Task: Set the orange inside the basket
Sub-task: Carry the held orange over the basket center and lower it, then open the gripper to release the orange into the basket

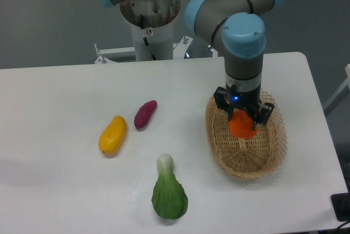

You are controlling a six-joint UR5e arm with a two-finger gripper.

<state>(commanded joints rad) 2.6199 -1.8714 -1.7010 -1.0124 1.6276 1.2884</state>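
Currently, the small round bright-orange fruit (242, 126) is being held between the fingers of the black two-finger gripper (243, 120), directly above the inside of the oval tan woven wicker basket (222, 146), which is being supported by the white table (65, 108).
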